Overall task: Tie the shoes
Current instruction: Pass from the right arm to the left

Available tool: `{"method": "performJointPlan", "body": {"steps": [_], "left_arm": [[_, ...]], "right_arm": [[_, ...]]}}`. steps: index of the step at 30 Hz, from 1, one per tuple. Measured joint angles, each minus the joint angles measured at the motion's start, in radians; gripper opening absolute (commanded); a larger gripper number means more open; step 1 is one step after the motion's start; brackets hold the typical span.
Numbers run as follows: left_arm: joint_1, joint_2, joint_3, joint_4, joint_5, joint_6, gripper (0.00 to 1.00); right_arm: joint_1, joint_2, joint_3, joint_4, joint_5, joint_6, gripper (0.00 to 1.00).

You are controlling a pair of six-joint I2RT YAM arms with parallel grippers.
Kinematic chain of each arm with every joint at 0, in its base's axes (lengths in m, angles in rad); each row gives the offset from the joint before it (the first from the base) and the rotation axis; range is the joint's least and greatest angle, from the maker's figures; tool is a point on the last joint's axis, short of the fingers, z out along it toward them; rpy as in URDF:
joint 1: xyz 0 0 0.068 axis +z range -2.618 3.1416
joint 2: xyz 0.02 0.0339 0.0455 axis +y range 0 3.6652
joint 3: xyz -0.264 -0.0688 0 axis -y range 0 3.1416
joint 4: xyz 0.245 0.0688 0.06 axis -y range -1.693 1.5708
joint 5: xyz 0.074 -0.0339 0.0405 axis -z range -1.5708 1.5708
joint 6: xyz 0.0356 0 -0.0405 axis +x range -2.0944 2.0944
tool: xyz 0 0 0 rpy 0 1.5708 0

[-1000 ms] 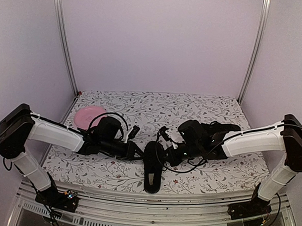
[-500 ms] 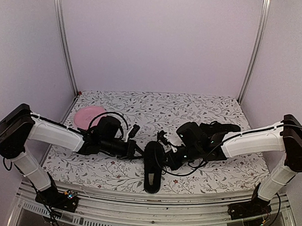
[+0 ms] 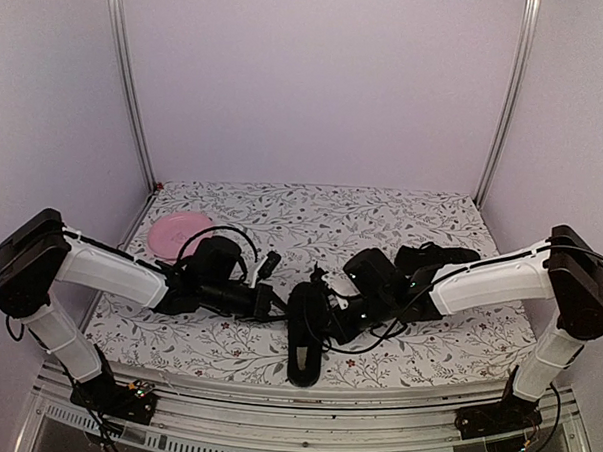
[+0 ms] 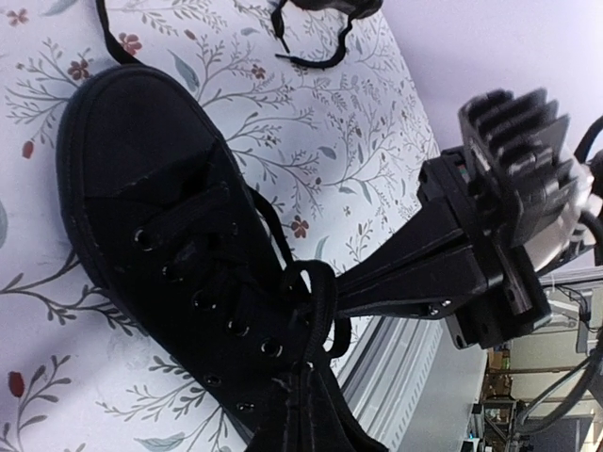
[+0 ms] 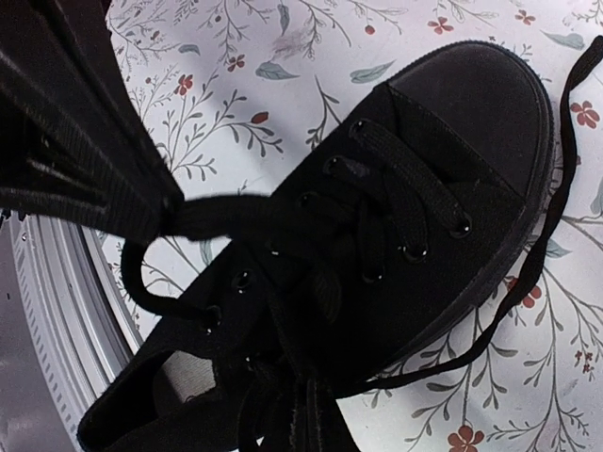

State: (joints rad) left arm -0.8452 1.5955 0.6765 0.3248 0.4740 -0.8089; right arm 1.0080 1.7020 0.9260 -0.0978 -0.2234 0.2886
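One black shoe (image 3: 306, 354) lies at the table's front middle, toe pointing away. The left wrist view shows it (image 4: 141, 217) with its laces threaded through the eyelets. My left gripper (image 3: 276, 307) is shut on a lace loop (image 4: 325, 282) at the top of the lacing. My right gripper (image 3: 326, 312) is shut on a lace over the same shoe (image 5: 405, 217), facing the left gripper (image 5: 162, 212). A loose lace end (image 5: 556, 188) trails on the cloth past the toe. The second shoe (image 3: 438, 259) lies at the back right, partly hidden by the right arm.
A pink plate (image 3: 176, 233) sits at the back left on the floral cloth (image 3: 282, 215). The table's metal front rail (image 3: 303, 426) runs just behind the shoe's heel. Grey walls close the left, right and back.
The left gripper has closed on the lace loop. The right arm has lowered, closer over the shoe, and both grippers meet above the lacing.
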Motion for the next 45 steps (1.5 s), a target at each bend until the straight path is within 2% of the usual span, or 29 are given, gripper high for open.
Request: {"method": "performJointPlan", "body": {"steps": [17, 24, 28, 37, 45], "left_arm": [[-0.043, 0.006, 0.029, -0.028, -0.005, 0.050, 0.01], [-0.044, -0.046, 0.025, -0.078, -0.070, 0.061, 0.38], [-0.035, -0.128, 0.003, -0.080, -0.126, 0.050, 0.47], [-0.027, -0.064, -0.006, -0.064, -0.154, -0.037, 0.48], [-0.021, -0.035, -0.013, 0.042, -0.175, -0.129, 0.40]], "right_arm": [[0.006, 0.021, 0.051, 0.057, -0.018, 0.019, 0.02], [0.006, 0.040, 0.051, 0.103, -0.019, 0.041, 0.02], [0.006, 0.040, 0.051, 0.123, -0.019, 0.050, 0.02], [0.006, 0.040, 0.050, 0.148, -0.020, 0.057, 0.02], [0.006, 0.040, 0.048, 0.151, -0.024, 0.059, 0.02]]}}
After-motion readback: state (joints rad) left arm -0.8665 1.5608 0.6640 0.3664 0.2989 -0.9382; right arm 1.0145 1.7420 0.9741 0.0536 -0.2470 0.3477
